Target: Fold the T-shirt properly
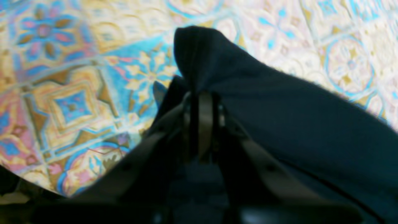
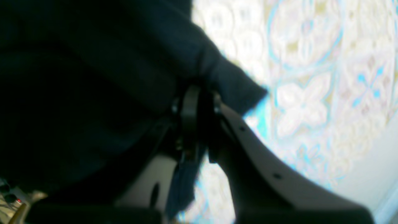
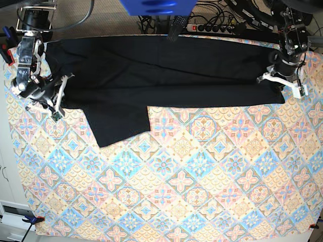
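The black T-shirt (image 3: 166, 70) lies stretched in a long band across the far part of the table, with one sleeve (image 3: 118, 126) hanging toward the near side. My left gripper (image 3: 276, 84) is at the shirt's right end. In the left wrist view it (image 1: 203, 98) is shut on a bunched fold of the T-shirt (image 1: 279, 112). My right gripper (image 3: 57, 97) is at the shirt's left end. The right wrist view shows it (image 2: 199, 93) pinching the T-shirt's (image 2: 93, 77) hem, with a corner of cloth sticking out past the fingers.
A colourful patterned tablecloth (image 3: 176, 181) covers the table. A power strip (image 3: 212, 26) and cables lie beyond the far edge, with a blue object (image 3: 156, 6) at the top. The tablecloth's left edge (image 3: 11, 151) runs close to my right arm.
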Available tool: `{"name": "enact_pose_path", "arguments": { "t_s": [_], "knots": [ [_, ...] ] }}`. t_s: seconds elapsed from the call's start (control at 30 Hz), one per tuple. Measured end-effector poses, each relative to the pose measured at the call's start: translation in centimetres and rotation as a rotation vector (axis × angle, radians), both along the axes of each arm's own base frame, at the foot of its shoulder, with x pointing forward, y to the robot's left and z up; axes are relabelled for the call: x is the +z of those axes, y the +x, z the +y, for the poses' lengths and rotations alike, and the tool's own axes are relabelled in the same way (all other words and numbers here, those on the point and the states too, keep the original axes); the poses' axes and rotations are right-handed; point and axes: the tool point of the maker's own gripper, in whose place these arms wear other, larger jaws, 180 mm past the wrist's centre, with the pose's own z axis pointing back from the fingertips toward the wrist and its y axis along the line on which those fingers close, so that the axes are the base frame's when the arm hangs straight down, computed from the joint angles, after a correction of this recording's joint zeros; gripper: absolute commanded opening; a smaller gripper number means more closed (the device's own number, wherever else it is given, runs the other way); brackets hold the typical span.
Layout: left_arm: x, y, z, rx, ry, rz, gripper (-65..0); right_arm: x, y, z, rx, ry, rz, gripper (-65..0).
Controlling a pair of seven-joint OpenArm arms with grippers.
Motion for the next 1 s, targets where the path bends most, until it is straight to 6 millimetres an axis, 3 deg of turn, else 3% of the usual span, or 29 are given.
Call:
{"name": "enact_pose_path", "arguments": {
  "t_s": [0.13,0.4,0.57,0.73,1.0],
  "knots": [
    [0.7,0.2,-0.4,-0.021,-0.041,-0.02,-65.0,2.3,0.3,-0.2,0.018,-0.033,-0.063,-61.5],
    [0.1,-1.0,-0.2,-0.016,-0.037,0.013,-65.0,2.7,-1.3,0.4,0.048,-0.065,-0.046,-61.5],
    [-0.9,-2.4,0.0,-0.011,-0.039,0.054,-65.0,1.7,-3.0,0.3,0.047,-0.063,-0.001,-61.5],
    [-3.7,-4.5,0.9,0.033,-0.066,0.139,-65.0,0.9,-3.9,0.5,0.05,-0.056,0.029,-61.5],
    [-7.2,-6.8,1.8,0.091,-0.103,0.233,-65.0,-2.5,-6.4,0.2,0.028,-0.028,0.151,-61.2]
  ]
}}
